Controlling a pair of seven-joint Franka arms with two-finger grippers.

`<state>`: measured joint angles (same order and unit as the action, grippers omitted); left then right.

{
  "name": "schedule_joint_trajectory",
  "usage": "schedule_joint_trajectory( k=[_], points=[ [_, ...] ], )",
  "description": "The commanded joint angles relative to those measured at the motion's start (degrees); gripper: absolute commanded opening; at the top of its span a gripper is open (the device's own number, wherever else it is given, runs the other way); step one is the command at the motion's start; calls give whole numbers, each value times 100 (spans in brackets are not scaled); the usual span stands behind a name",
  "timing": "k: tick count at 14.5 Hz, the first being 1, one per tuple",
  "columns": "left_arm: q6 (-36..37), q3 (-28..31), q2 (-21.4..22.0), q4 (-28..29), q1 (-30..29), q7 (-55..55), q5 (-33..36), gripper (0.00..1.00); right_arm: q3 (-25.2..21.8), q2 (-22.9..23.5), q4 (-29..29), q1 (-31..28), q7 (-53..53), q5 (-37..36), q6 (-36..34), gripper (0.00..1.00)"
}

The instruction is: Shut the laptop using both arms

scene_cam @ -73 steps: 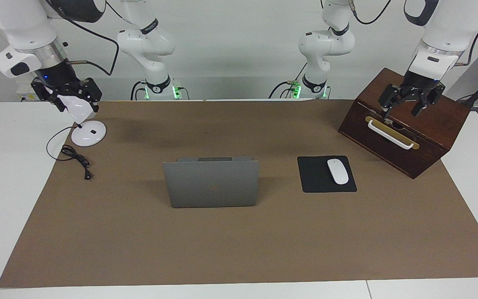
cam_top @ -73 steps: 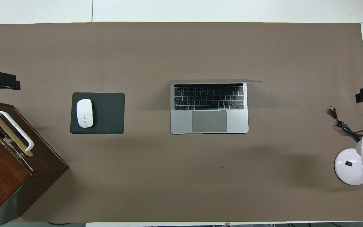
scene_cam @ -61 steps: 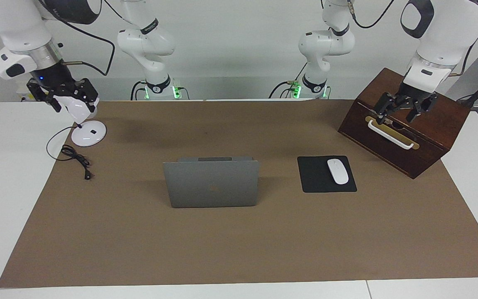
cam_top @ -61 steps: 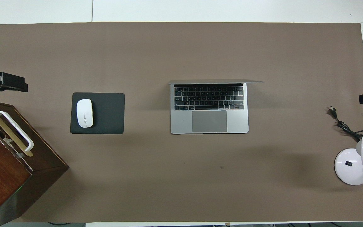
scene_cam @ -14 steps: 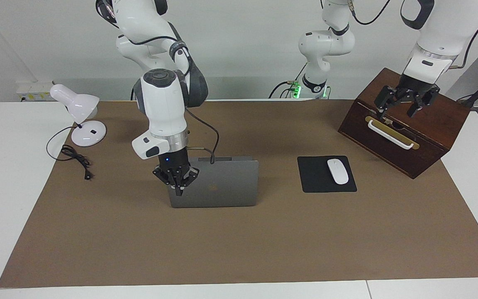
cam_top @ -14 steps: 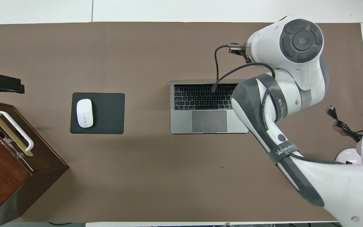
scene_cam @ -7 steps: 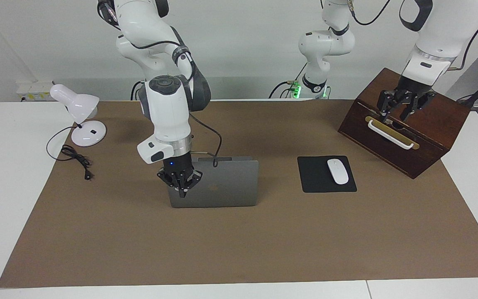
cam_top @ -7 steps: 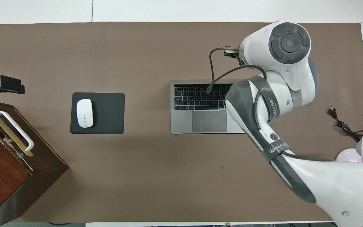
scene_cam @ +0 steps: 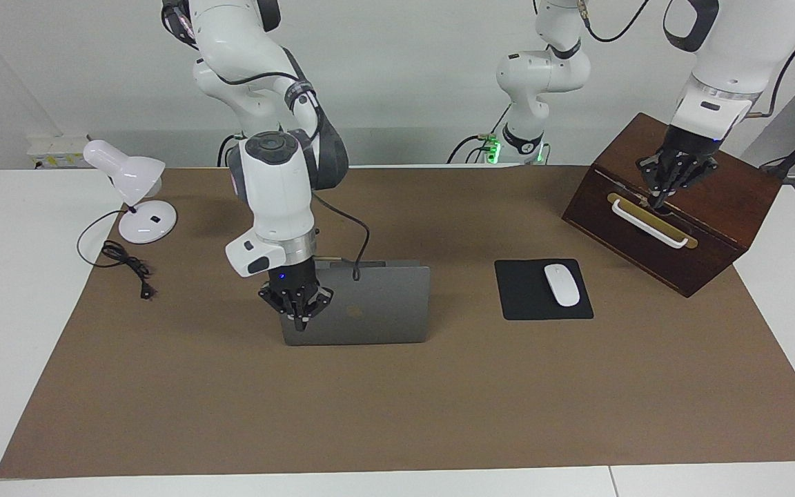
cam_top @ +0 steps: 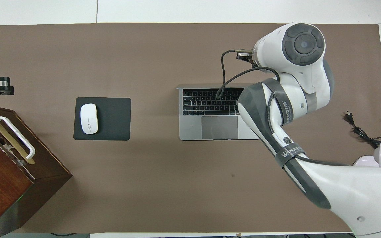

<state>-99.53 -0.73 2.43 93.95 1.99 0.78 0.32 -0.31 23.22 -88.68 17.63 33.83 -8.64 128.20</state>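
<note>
The silver-grey laptop (scene_cam: 370, 304) stands open mid-table, its lid upright with the apple logo on its outer face; its keyboard shows in the overhead view (cam_top: 217, 122). My right gripper (scene_cam: 299, 323) is shut and points down right at the lid's outer face, near the lid's end toward the right arm's end of the table. I cannot tell whether it touches the lid. The right arm hides it in the overhead view. My left gripper (scene_cam: 660, 199) is shut and hangs in front of the wooden box, by its white handle; it also shows in the overhead view (cam_top: 2, 86).
A black mouse pad (scene_cam: 525, 297) with a white mouse (scene_cam: 562, 284) lies beside the laptop, toward the left arm's end. A dark wooden box (scene_cam: 715, 228) stands at that end. A white desk lamp (scene_cam: 136, 200) and its cord (scene_cam: 125, 262) are at the right arm's end.
My right arm swung from the lamp over to the laptop lid's outer face and has edged slightly toward the lid's end. My left gripper closed its fingers in front of the box.
</note>
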Motion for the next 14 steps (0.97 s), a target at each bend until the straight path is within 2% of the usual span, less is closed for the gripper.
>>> schedule_joint_trajectory(
  k=[1,3,4,8,14],
  points=[
    [-172,3,162,229,91,-78,-154,0,31,-2,-96,-58,45,-41,38,0],
    [-268,12,197,325,56,-226,-504,0,31,-11,-114,-58,45,-50,3,0],
    [-521,12,310,578,38,-245,-689,0,23,-11,-97,-58,45,-50,-5,0],
    [-2286,3,1144,2448,108,-245,-971,0,23,-11,-70,-67,28,-68,-102,0],
    [-4678,3,2164,4647,714,-210,-1078,0,23,-20,-70,-84,19,-103,-208,0]
  ],
)
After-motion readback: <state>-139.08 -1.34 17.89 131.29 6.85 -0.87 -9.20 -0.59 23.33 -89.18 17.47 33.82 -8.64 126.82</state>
